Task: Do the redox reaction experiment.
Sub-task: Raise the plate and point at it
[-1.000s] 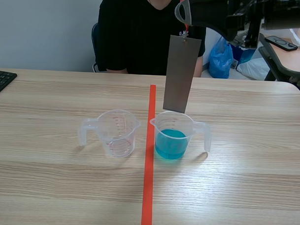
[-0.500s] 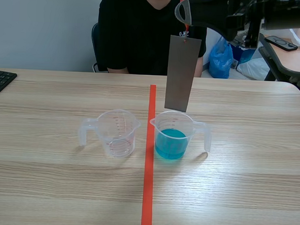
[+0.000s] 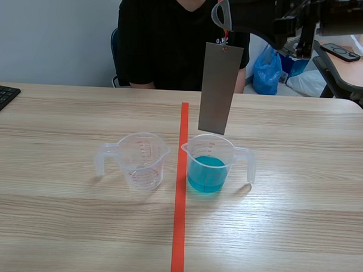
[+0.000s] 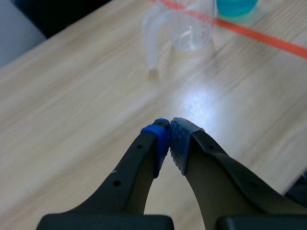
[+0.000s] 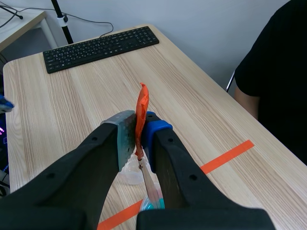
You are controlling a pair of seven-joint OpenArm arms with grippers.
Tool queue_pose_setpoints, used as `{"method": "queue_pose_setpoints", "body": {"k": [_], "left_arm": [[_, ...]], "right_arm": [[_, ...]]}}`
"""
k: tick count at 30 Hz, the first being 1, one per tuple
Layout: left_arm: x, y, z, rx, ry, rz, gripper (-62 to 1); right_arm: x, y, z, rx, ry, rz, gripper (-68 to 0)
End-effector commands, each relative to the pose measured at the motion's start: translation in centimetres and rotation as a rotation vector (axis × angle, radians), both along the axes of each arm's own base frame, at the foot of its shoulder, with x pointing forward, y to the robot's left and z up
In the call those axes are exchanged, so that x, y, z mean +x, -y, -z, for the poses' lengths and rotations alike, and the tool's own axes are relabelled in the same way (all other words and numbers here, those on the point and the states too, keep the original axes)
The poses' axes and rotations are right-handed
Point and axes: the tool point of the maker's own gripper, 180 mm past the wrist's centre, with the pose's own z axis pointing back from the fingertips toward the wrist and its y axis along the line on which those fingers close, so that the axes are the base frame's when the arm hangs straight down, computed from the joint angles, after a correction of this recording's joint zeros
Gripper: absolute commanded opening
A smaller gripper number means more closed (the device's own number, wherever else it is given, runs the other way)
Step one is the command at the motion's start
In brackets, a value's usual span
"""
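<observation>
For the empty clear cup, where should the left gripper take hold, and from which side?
Probably its handle, which juts out from the empty cup toward the left arm's side. Approach from there, left gripper opened first, and pinch the handle's upright strip.

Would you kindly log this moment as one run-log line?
right hand: shut on orange tab, metal strip hangs above blue-liquid cup | left hand: shut, empty

The red graduation marks on the clear plastic measuring cup (image 3: 143, 160) are too small to read; no other writing is legible.
</observation>
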Motion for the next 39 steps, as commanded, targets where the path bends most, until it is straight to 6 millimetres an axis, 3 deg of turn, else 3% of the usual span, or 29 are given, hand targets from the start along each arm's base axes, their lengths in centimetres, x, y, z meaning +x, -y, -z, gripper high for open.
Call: {"method": "queue_pose_setpoints", "body": {"k": [1, 6, 13, 26, 34, 39], "left_arm": [[1.2, 1.2, -0.9, -0.051, 0.018, 0.044, -56.9], [5.4, 4.0, -3.2, -0.187, 0.05, 0.133, -56.9], [9.7, 9.7, -4.9, -0.263, 0.076, 0.275, -56.9], [13.0, 19.5, -5.2, -0.225, 0.055, 0.47, -56.9], [15.5, 22.2, -3.1, -0.263, -0.011, 0.438, -56.9], [16.8, 23.2, -3.2, -0.296, -0.012, 0.425, -56.9]], "right_arm": [[0.2, 0.2, -1.8, 0.024, 0.048, -0.002, -65.8], [0.2, 0.2, -1.8, 0.024, 0.048, -0.002, -65.8], [0.2, 0.2, -1.8, 0.024, 0.048, -0.002, -65.8], [0.2, 0.2, -1.8, 0.024, 0.048, -0.002, -65.8], [0.2, 0.2, -1.8, 0.025, 0.048, -0.002, -65.8], [0.2, 0.2, -1.8, 0.025, 0.048, -0.002, -65.8]]}}
